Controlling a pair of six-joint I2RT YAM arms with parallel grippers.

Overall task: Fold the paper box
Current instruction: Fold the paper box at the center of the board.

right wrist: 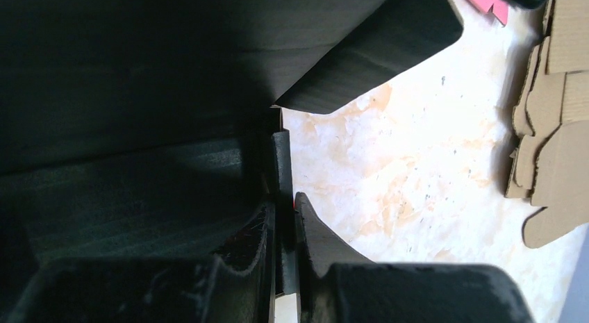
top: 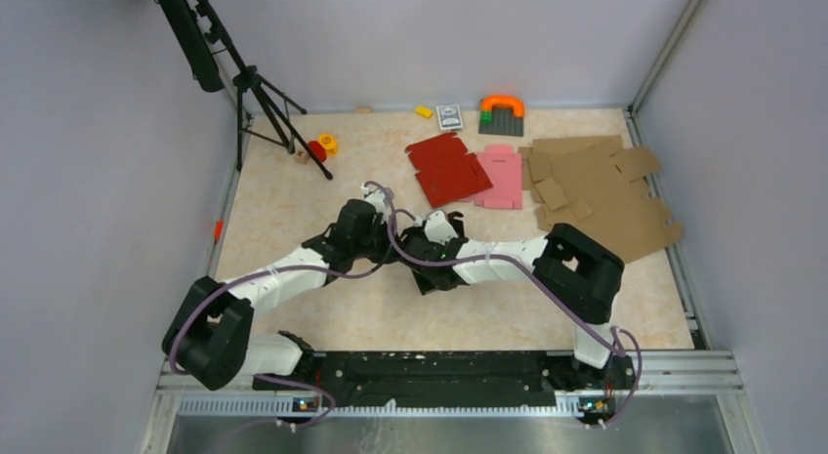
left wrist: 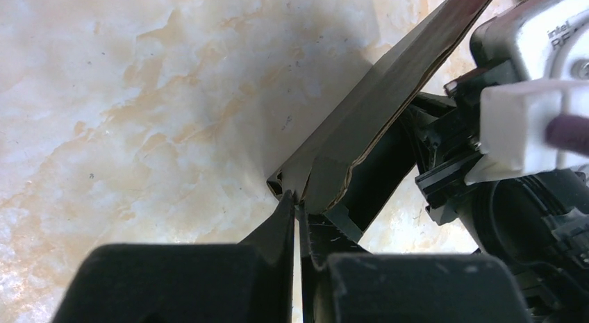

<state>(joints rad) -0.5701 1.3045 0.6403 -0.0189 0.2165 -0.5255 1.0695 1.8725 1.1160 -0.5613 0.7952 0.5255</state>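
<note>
You've got the paper box in the middle of the table, right between the two arms. The left gripper is clamped tight on a lower corner of it, and the right gripper is pinched onto the thin edge of another panel. Looks to me like you're partway in: one long wall is creased up and a flap is bent over, but it's no closed box yet. I'd guess the remaining flaps and tabs are what's left, though the wrist views are too tight to count them.
</note>
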